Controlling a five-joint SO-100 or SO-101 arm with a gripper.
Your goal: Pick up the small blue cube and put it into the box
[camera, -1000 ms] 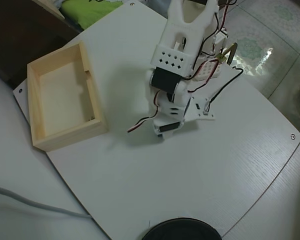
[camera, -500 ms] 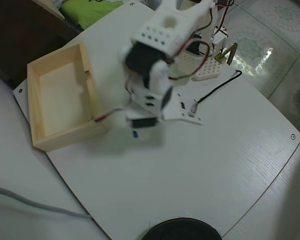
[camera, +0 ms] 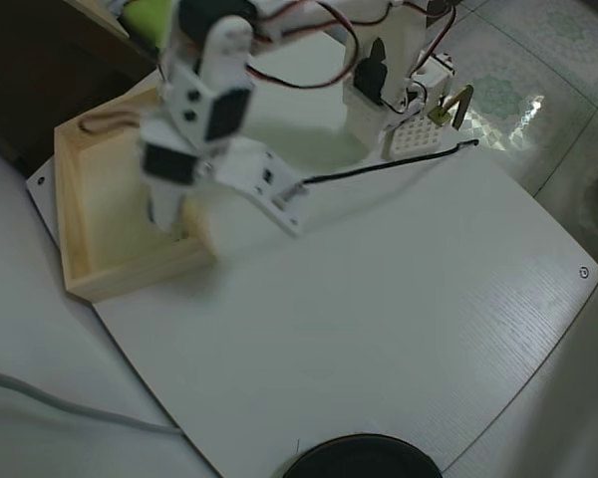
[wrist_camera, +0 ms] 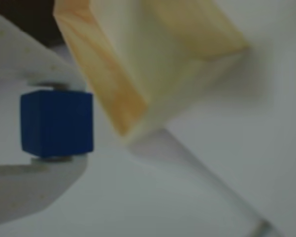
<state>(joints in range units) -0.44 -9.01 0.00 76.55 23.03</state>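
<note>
The small blue cube [wrist_camera: 56,122] sits clamped in my pincer [wrist_camera: 52,123], raised beside the box [camera: 120,269] wall; I judge I should carry it well past that thick wall, over the bare floor inside, before letting go. A second ago I was low over the desk [camera: 399,329] to the box's right, overhead; now I have swung across to its edge.

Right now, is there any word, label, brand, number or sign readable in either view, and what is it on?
None can be read in either view.
The small blue cube, shut in the gripper, shows plain faces in the wrist view.
The box is bare pale wood with no marking in the overhead view.
The arm and its base show holes and wires only; any print there is too small or blurred to read.
</note>
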